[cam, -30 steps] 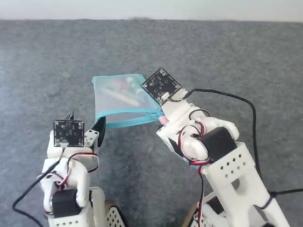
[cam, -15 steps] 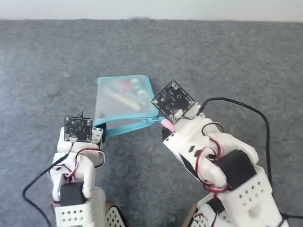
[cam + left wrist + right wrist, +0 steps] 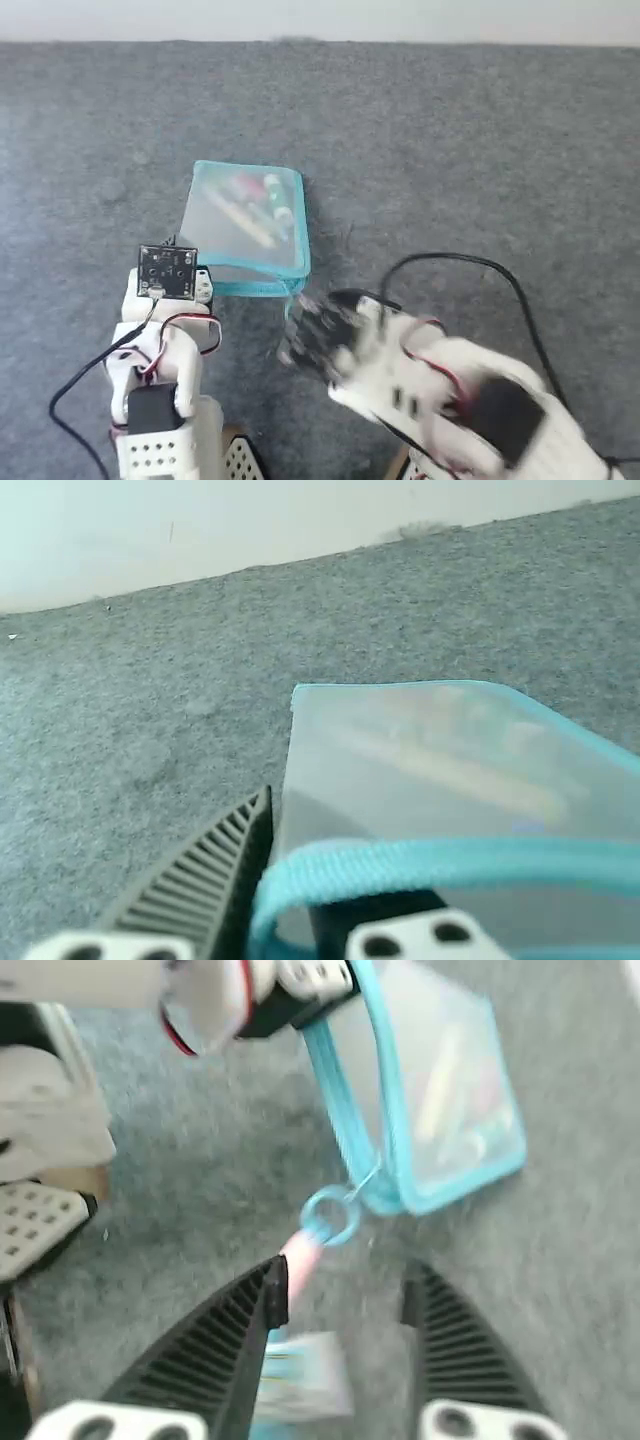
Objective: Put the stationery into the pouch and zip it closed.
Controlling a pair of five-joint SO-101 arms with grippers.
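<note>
Pouch [image 3: 245,225]: on the table [image 3: 450,150], stationery [image 3: 255,205] inside, zip open.
Left gripper [image 3: 300,880]: jaws clenched on pouch corner.
Right gripper [image 3: 345,1295]: jaws released, empty.
Risk: retreating unreleased, left arm could drag the pouch.

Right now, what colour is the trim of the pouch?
Turquoise; the pouch trim shows best in the left wrist view.

Grey felt-like surface [image 3: 480,150] throughout; pale wall [image 3: 320,20] along far edge; light soft, even.
</note>
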